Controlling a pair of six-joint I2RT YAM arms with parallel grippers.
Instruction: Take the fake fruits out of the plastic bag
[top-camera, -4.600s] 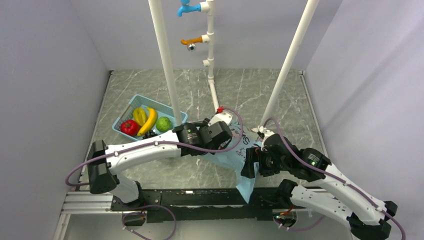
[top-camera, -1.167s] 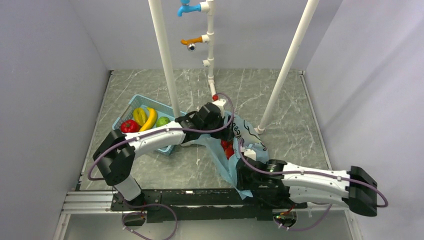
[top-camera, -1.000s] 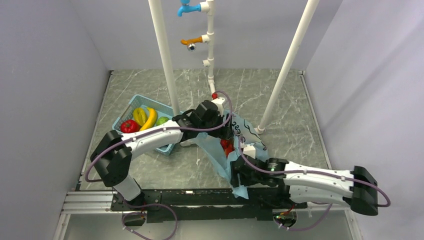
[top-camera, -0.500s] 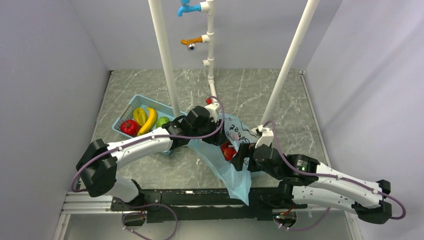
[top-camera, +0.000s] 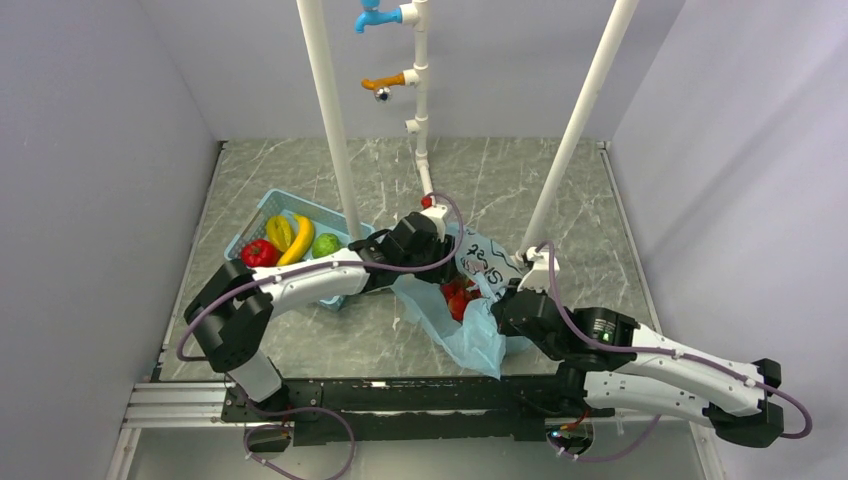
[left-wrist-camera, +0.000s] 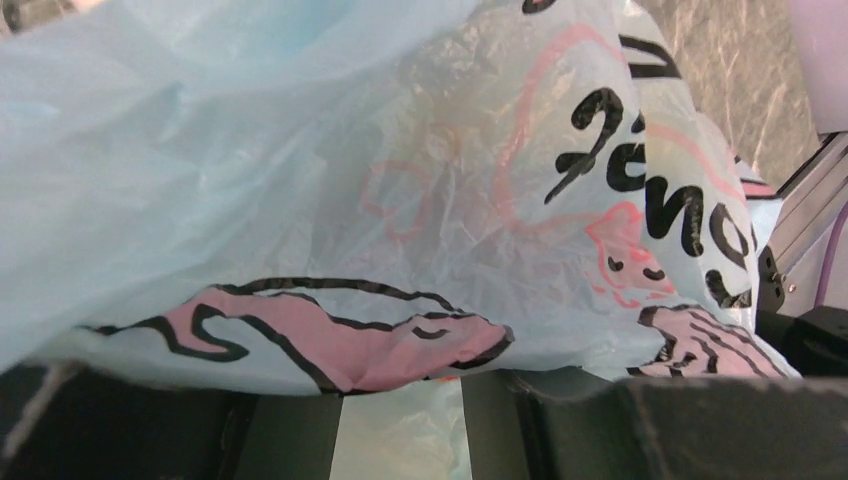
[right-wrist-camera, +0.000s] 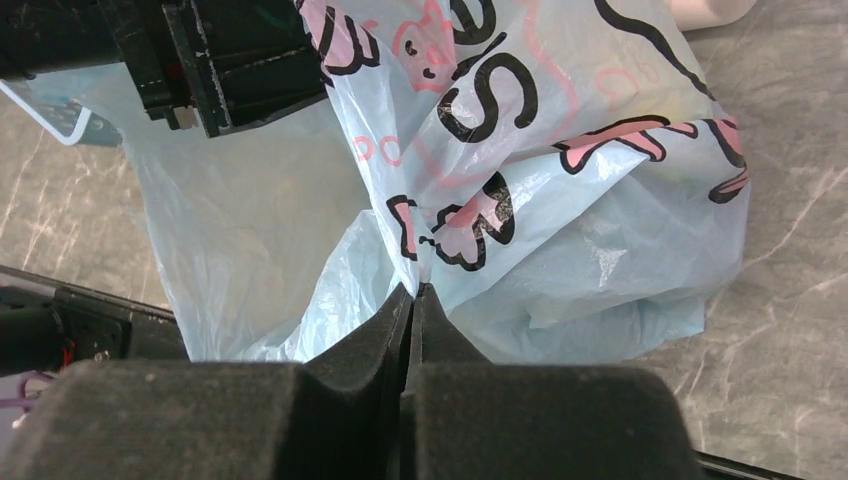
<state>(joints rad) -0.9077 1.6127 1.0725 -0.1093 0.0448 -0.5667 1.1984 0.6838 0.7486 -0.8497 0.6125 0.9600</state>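
The light-blue plastic bag (top-camera: 472, 335) lies crumpled at the table's middle, its mouth open to the left. Red fake fruits (top-camera: 458, 298) show inside it. My right gripper (top-camera: 497, 303) is on the bag's right side, shut on a pinched fold of the bag (right-wrist-camera: 560, 200) at the jaw tips (right-wrist-camera: 417, 290). My left gripper (top-camera: 447, 262) is at the bag's far left edge. In the left wrist view its fingers (left-wrist-camera: 560, 420) stand apart, the bag (left-wrist-camera: 400, 180) draped over their tips, and pale film fills the gap of the left gripper (left-wrist-camera: 400, 430).
A blue basket (top-camera: 262, 208) at the left holds yellow bananas (top-camera: 290, 238), a red fruit (top-camera: 258, 253) and a green one (top-camera: 326, 246). Two white poles (top-camera: 335, 130) (top-camera: 575, 130) and a white pipe with taps (top-camera: 420, 100) rise behind the bag.
My right gripper has shut on a bag fold and moved level, drawing the bag's lower end back from the table's front edge. My left jaws have narrowed.
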